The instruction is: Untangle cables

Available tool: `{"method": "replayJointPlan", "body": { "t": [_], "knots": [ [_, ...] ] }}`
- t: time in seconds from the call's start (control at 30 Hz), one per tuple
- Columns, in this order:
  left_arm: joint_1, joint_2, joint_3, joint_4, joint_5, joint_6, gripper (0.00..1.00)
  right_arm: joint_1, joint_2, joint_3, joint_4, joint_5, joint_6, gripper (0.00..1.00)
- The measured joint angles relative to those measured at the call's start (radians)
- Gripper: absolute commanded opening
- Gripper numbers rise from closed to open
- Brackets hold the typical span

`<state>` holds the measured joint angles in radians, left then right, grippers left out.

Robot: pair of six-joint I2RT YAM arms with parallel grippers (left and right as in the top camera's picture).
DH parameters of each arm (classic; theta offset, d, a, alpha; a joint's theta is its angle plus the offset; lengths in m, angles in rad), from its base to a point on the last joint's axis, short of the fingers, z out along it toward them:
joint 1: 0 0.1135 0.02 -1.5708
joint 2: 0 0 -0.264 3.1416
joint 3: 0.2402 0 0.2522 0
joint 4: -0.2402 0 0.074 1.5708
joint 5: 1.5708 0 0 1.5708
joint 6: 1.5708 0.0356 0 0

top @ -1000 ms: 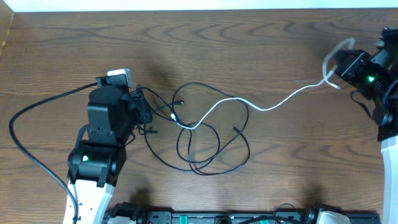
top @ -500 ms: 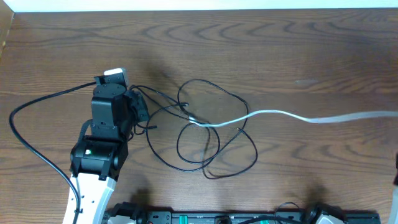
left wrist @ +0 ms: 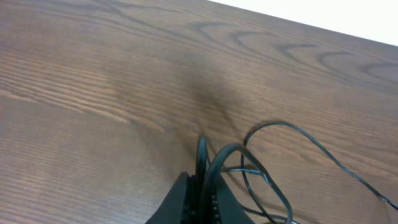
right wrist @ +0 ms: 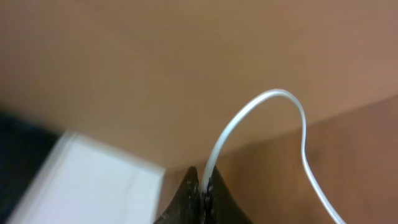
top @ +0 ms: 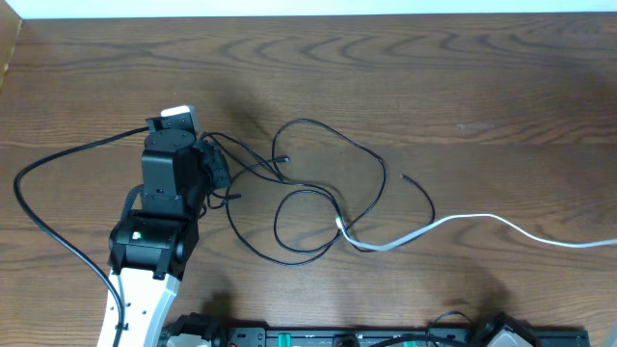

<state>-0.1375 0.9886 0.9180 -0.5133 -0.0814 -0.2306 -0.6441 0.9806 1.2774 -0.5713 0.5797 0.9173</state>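
Thin black cables (top: 318, 198) lie in loose loops at the table's middle. My left gripper (top: 214, 166) is shut on the black cables at their left end; in the left wrist view the strands (left wrist: 214, 168) run up from between the jaws (left wrist: 203, 186). A white cable (top: 453, 224) runs from the loops' lower right off the right edge. My right gripper is out of the overhead view; in the right wrist view its jaws (right wrist: 203, 183) are shut on the white cable (right wrist: 249, 112), which arcs up and back down.
A thick black lead (top: 58, 183) curves from the left arm across the table's left side. The table's far edge meets a white wall (top: 308, 8). A black rail with connectors (top: 337, 337) runs along the near edge.
The right arm has left the overhead view, pulling the white cable right and toward the near edge. The white cable has slid out of the black loops' middle to their lower right. The left arm held still.
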Motion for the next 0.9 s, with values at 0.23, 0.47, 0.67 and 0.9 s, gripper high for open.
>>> {"method": "replayJointPlan", "body": {
  "t": [0.23,0.47,0.67,0.9],
  "knots": [
    [0.0,0.0,0.0,-0.005,0.0,0.001,0.08,-0.001,0.089,-0.001,0.206,-0.599,-0.003,0.01],
    [0.0,0.001,0.0,-0.008,0.0,0.003,0.08,0.004,0.272,0.003,0.723,-1.342,-0.07,0.01],
    [0.0,0.001,0.0,-0.029,0.0,0.003,0.08,-0.032,0.377,0.003,0.835,-1.597,-0.099,0.01],
    [0.0,0.001,0.0,-0.033,0.0,0.003,0.08,-0.159,0.426,0.003,0.808,-1.612,-0.165,0.01]
  ]
}}
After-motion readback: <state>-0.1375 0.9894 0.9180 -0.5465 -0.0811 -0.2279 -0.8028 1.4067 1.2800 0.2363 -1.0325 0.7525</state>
